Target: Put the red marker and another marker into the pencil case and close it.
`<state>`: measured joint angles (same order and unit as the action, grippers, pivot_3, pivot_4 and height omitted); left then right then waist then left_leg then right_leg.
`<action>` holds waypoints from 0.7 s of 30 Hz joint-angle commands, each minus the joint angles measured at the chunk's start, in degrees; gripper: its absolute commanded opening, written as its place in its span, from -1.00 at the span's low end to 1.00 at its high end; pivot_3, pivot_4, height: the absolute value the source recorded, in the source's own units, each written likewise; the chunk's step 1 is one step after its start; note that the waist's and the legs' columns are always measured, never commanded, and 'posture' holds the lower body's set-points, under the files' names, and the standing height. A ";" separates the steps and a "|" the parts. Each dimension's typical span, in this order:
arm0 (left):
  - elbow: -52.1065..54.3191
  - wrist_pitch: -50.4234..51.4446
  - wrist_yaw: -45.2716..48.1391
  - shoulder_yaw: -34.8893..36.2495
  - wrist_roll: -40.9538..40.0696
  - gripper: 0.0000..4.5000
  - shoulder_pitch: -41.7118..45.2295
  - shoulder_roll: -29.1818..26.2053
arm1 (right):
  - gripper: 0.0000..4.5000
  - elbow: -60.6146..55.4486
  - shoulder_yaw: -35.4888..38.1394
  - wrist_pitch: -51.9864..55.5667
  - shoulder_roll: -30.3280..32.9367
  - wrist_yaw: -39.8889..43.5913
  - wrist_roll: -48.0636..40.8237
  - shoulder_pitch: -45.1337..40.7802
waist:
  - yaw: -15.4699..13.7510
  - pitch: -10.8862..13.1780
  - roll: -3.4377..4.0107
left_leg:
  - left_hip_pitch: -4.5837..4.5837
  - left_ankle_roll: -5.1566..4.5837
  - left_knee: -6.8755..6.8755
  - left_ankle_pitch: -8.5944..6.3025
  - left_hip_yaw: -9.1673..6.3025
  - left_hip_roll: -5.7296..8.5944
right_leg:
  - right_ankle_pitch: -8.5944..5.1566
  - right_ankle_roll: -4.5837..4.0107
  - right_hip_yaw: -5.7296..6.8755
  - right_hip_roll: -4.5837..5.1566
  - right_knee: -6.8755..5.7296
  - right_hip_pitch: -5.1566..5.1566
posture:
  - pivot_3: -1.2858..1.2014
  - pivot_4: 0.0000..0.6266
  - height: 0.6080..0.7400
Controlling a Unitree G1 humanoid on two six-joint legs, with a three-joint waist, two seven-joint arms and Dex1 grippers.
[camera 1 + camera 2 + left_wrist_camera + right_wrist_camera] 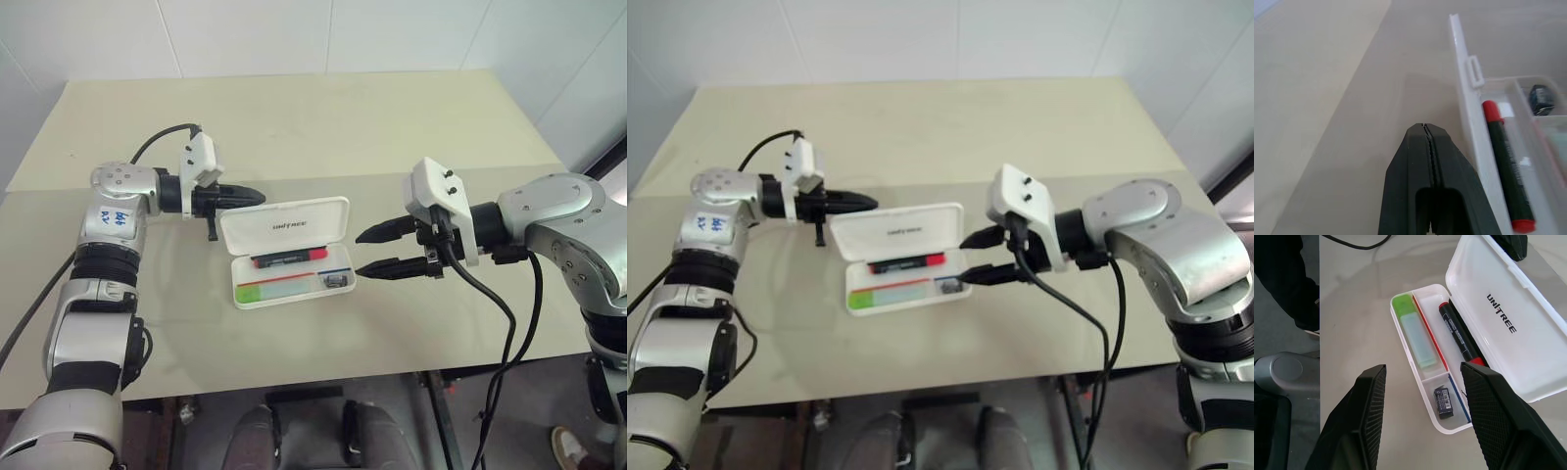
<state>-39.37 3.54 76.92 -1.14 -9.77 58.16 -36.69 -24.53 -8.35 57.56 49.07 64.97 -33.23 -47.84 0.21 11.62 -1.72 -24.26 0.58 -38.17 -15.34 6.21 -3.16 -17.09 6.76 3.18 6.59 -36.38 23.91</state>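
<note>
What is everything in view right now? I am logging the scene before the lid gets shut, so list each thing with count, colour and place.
White hard plastic clamshell pencil case: one, white, open at the table's middle, lid raised.
Short thick red marker with black section: one, red and black, lying in the case's compartment next to the lid.
Short thick marker with light-green cap: one, green and pale, in the case's outer compartment.
Small dark object: one, dark, in the case's small end compartment.
Table: one, beige, under everything.
Left gripper: one, black, jaws shut, beside the lid.
Right gripper: one, black, jaws open, at the case's other end.
</note>
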 commanded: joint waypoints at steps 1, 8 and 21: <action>3.87 1.64 1.90 0.16 -1.19 -0.99 -0.57 -1.34 | 0.14 -0.68 1.45 -0.99 1.04 -0.16 -0.67 -0.40 | -0.05 0.00 0.00 | 0.00 0.00 0.00 0.00 0.00 0.00 | 0.00 0.00 0.00 0.00 0.00 0.00 | 0.03 -0.52 1.00; 6.38 1.07 2.70 -1.76 0.74 -0.99 -3.78 -1.80 | 0.14 -1.56 1.85 -0.55 1.53 -0.57 -1.29 0.14 | -0.10 0.00 0.00 | 0.00 0.00 -0.01 0.00 0.00 0.00 | 0.00 0.00 -0.02 0.00 -0.01 0.00 | 0.03 -0.52 1.00; 11.45 1.86 -0.19 -1.93 -1.25 -0.99 -3.59 2.47 | 0.14 -2.30 2.31 -0.68 3.87 -0.52 -2.78 1.07 | -0.23 0.00 0.00 | -0.01 -0.01 -0.04 -0.01 0.00 0.01 | 0.00 0.00 -0.02 0.02 -0.01 0.00 | 0.03 -0.52 1.00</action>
<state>-31.93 4.89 76.77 -3.30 -9.19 53.93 -34.43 -24.84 -8.33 57.48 51.74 64.10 -35.01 -46.66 -0.01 11.62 -1.72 -24.28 0.57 -38.21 -15.35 6.20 -3.15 -17.09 6.76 3.16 6.61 -36.38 23.90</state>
